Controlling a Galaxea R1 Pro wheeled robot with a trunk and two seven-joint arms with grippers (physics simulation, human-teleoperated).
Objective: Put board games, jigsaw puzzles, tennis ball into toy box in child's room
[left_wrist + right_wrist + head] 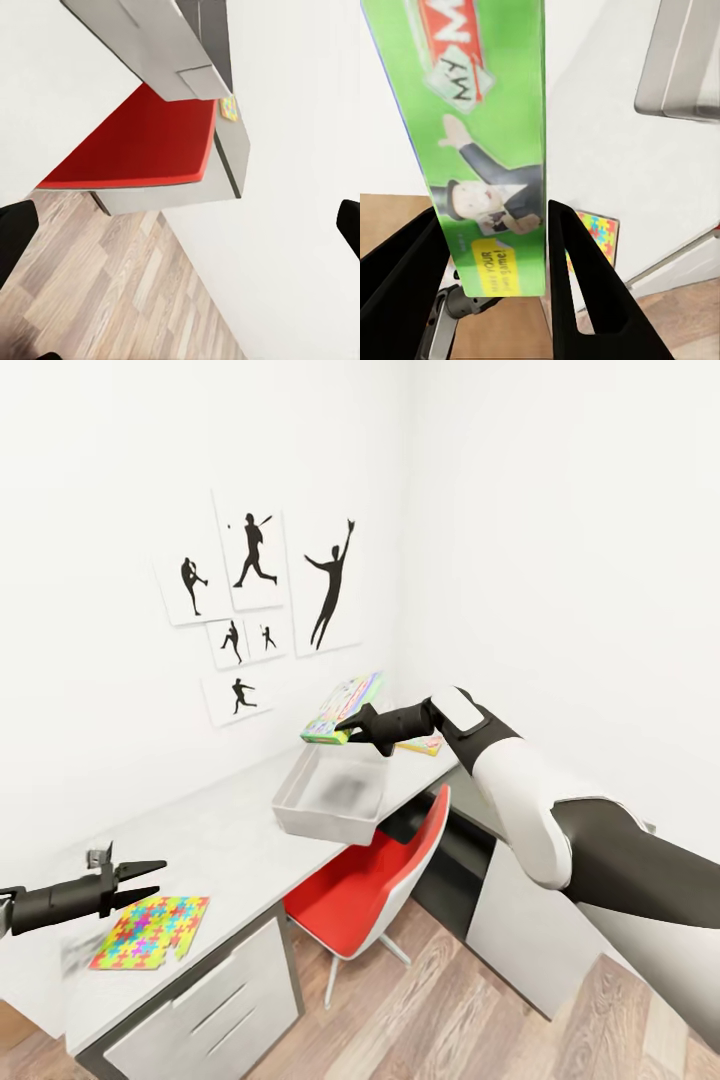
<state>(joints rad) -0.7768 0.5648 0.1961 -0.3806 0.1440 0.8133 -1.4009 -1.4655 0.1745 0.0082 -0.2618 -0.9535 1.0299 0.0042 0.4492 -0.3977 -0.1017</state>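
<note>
right pincer (347, 738) clamped on a board game (342, 709) above the toy box (330, 798).
left pincer (150, 879) apart, over a jigsaw puzzle (152, 931) on the bench (215, 840).

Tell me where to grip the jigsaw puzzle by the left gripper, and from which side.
The jigsaw puzzle lies flat near the table's front edge. Probably best: slide it until one edge overhangs, then pinch that thin edge from the front with the open left gripper, one finger above, one below.

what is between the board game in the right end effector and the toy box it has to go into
Nothing visible. The right end effector holds the green flat board game box tilted above the far rim of the light grey open-topped toy box, whose inside looks empty.
</note>
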